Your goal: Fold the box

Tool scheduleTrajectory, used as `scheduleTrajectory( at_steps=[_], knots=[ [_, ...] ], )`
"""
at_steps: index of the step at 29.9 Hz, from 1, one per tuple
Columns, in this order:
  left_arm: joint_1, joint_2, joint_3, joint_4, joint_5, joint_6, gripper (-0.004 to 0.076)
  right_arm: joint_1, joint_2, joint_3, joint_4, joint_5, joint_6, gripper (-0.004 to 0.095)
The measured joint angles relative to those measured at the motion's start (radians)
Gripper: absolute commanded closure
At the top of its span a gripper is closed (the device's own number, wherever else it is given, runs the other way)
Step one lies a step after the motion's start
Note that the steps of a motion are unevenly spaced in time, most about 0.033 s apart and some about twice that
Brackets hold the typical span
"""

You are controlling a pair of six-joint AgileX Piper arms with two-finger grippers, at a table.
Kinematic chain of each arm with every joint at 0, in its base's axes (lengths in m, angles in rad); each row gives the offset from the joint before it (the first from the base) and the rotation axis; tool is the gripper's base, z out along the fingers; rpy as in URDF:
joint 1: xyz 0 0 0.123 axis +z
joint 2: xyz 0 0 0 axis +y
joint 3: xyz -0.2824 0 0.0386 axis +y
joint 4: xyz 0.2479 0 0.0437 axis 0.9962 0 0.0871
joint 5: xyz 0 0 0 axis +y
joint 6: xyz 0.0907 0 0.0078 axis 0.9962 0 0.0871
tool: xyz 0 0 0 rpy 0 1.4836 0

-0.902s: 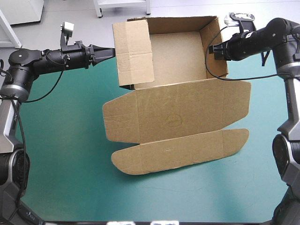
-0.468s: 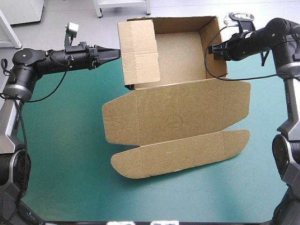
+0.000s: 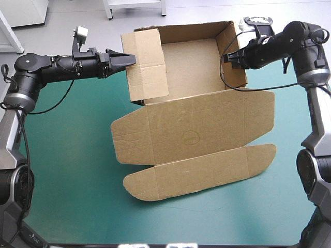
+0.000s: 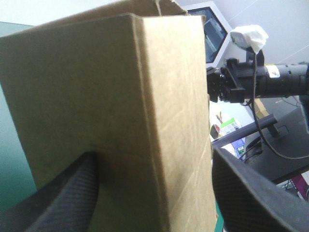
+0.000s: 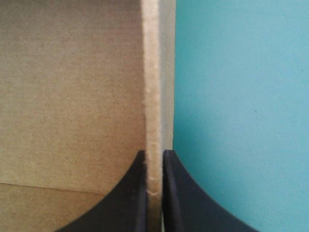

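Note:
The brown box [image 3: 191,134] lies mid-table, its walls raised at the far side and its lid and front flap flat toward the near edge. The tall left wall panel [image 3: 147,64] stands up, leaning over the tray. My left gripper [image 3: 128,60] is open at that panel's outer face. In the left wrist view the panel [image 4: 111,106] fills the space between the spread black fingers [image 4: 63,203]. My right gripper [image 3: 226,58] is shut on the right wall [image 3: 237,62]. The right wrist view shows the wall's cut edge [image 5: 152,96] pinched in that gripper [image 5: 154,188].
Bare teal-green cover [image 3: 67,155] lies left of and in front of the box. The box's back wall [image 3: 194,26] stands near the table's far edge. My right gripper [image 4: 215,84] shows beyond the panel in the left wrist view.
My left gripper went from shut to open at the left panel. The box shifted a little to the left and turned slightly, the right gripper moving with its wall.

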Motion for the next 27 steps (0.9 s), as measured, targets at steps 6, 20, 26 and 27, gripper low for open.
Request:
scheduleTrajectory(
  at_steps=[6, 20, 26, 27],
  knots=[
    [-0.057, -0.015, 0.000, 0.151, -0.061, -0.053, 0.0238, 0.044, 0.000, 0.000, -0.056, 0.000, 0.031, 0.0911],
    [-0.267, -0.021, 0.000, 0.538, -0.350, -0.332, 0.0272, 0.081, 0.000, 0.000, -0.189, 0.000, 0.090, 0.0911],
    [-0.341, -0.021, 0.000, 0.764, -0.437, -0.526, 0.0293, 0.115, 0.000, 0.000, -0.249, 0.000, 0.116, 0.0911],
    [-0.348, -0.021, 0.000, 0.791, -0.444, -0.548, 0.0293, 0.125, 0.000, 0.000, -0.263, 0.000, 0.121, 0.0911]
  ],
)
